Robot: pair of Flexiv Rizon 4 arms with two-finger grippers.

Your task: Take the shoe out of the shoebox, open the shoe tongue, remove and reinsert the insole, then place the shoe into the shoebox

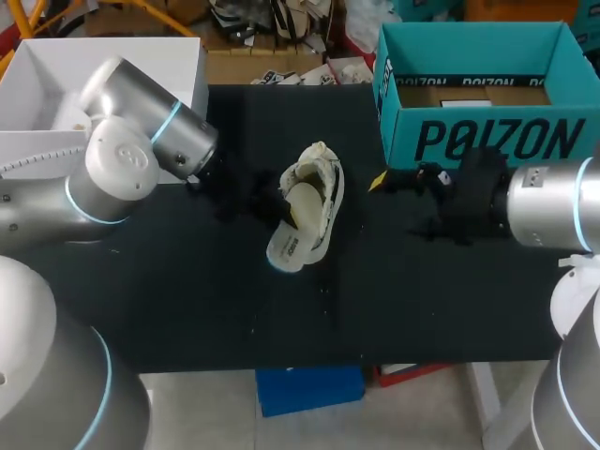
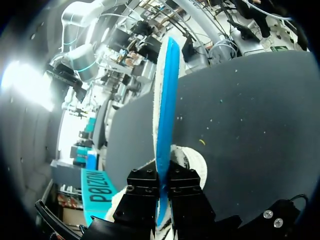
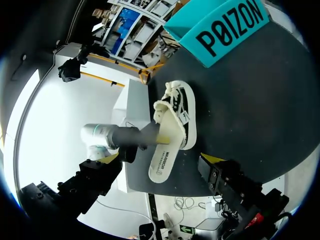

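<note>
Head view, from the left: the left gripper (image 2: pixel 160 197) sits low over the dark table (image 1: pixel 187 291), pinched tight on the insole (image 1: pixel 292 247), which sticks half out of the shoe (image 1: pixel 328 192) at mid-table. Further right, the right gripper (image 1: pixel 384 180) is spread wide and empty, near the shoe but not touching it, and the teal shoebox (image 1: pixel 483 141) stands behind. I'd say the insole step is in hand. Next, the shoe probably needs steadying while the insole slides.
</note>
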